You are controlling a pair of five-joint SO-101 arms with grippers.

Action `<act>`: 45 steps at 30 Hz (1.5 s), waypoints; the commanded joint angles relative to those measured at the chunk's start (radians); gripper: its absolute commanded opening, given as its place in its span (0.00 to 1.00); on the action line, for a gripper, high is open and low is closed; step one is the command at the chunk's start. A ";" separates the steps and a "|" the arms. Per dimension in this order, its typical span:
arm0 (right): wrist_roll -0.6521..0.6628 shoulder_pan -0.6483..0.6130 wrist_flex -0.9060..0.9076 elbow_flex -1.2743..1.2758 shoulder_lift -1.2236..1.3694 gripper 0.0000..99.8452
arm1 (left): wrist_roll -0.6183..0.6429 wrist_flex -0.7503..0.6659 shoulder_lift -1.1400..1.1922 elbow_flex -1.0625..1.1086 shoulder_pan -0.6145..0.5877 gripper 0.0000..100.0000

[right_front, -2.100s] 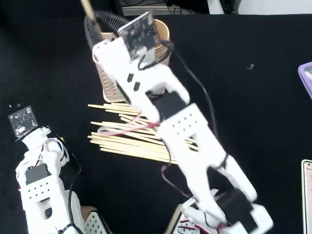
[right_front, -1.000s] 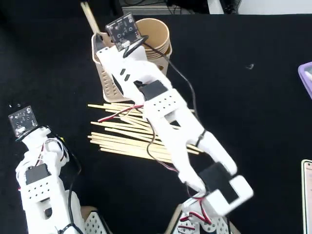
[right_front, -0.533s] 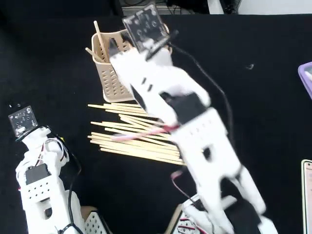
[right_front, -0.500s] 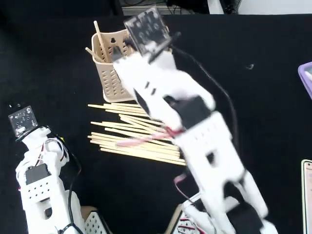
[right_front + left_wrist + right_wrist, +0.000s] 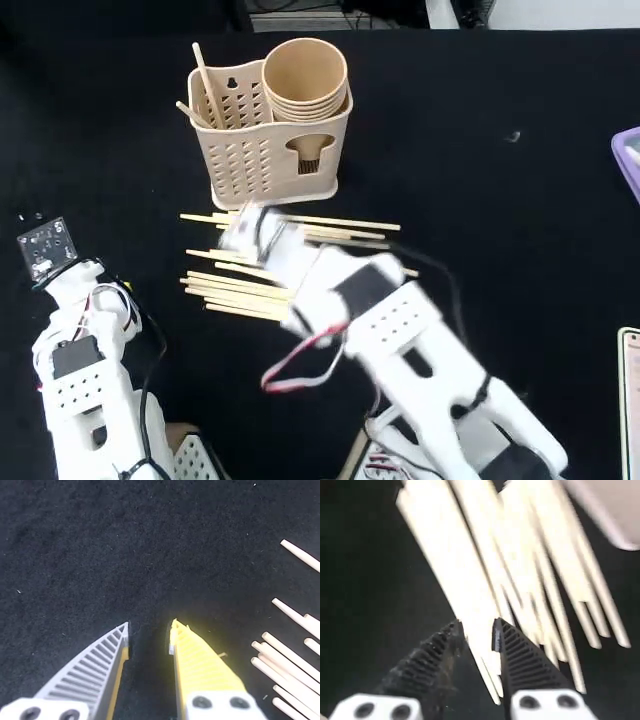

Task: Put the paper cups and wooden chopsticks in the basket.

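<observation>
The beige perforated basket (image 5: 262, 150) stands at the back of the black table. A stack of paper cups (image 5: 305, 78) sits in one compartment, and two wooden chopsticks (image 5: 205, 85) lean in the other. Several loose chopsticks (image 5: 225, 292) lie in a pile in front of the basket. My right gripper (image 5: 248, 235) hangs low over the pile's near side. In the right wrist view my right gripper (image 5: 476, 626) is open by a narrow gap just above the chopsticks (image 5: 485, 565). My left gripper (image 5: 149, 629) is open over bare cloth, beside the chopstick ends (image 5: 290, 660).
The left arm (image 5: 80, 370) rests at the near left corner. A purple object (image 5: 628, 160) and a white one (image 5: 631, 380) lie at the right edge. A small speck (image 5: 512, 137) is on the cloth to the right of the basket.
The right arm carried a chopstick up to the basket, left it there, and swung back down onto the loose pile. The left arm stayed still.
</observation>
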 commanded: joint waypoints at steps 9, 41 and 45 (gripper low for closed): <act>0.035 -0.091 -0.227 0.101 0.203 0.17 | -0.002 -0.015 -0.015 -0.039 0.001 0.14; 0.160 -0.061 -0.285 -0.007 0.367 0.10 | -0.002 -0.015 -0.015 -0.039 0.001 0.14; 0.160 -0.032 -0.285 0.001 0.369 0.16 | -0.002 -0.015 -0.015 -0.039 0.001 0.14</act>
